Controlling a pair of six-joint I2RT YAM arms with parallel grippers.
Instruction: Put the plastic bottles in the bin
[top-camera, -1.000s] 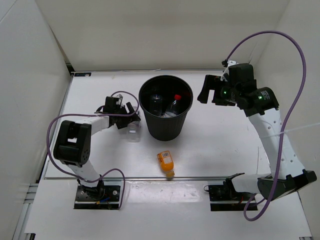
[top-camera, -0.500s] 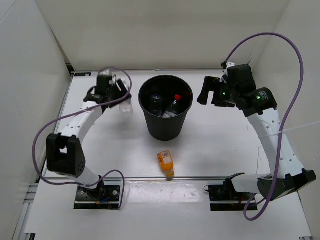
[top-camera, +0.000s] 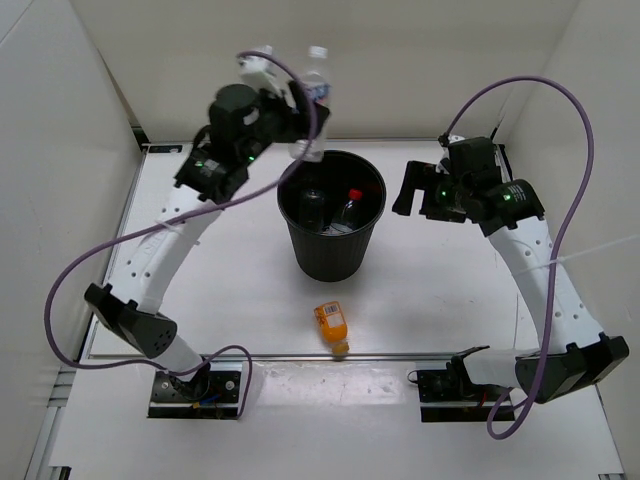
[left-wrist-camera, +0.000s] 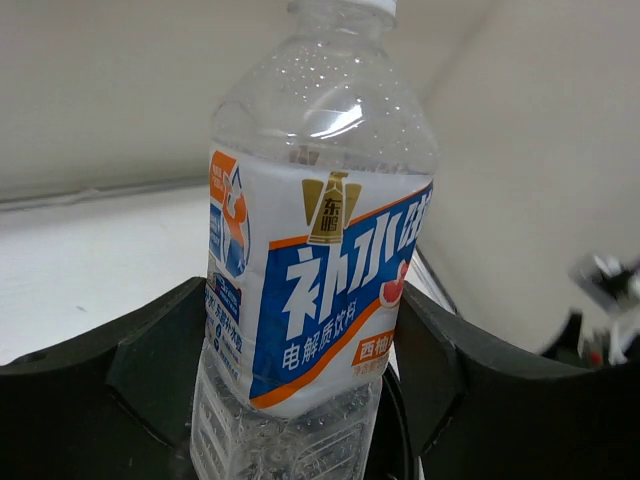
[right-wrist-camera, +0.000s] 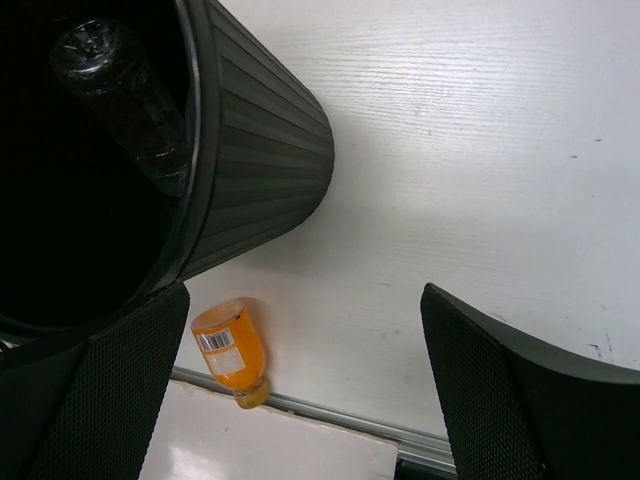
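Holding the blue-label bottle (left-wrist-camera: 310, 270) at its middle, our left gripper (top-camera: 303, 122) hangs over the bin (top-camera: 330, 262) at its far-left rim; we judge it light, thin-walled, slippery. Our right gripper (top-camera: 415, 188) gapes wide, empty; the orange bottle (top-camera: 332, 325) lies nearer us

Blue-label bottle (left-wrist-camera: 320, 290) aloft near bin (top-camera: 335, 255)

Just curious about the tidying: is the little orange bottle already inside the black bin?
No, the orange bottle lies on the table outside the bin, near its base.
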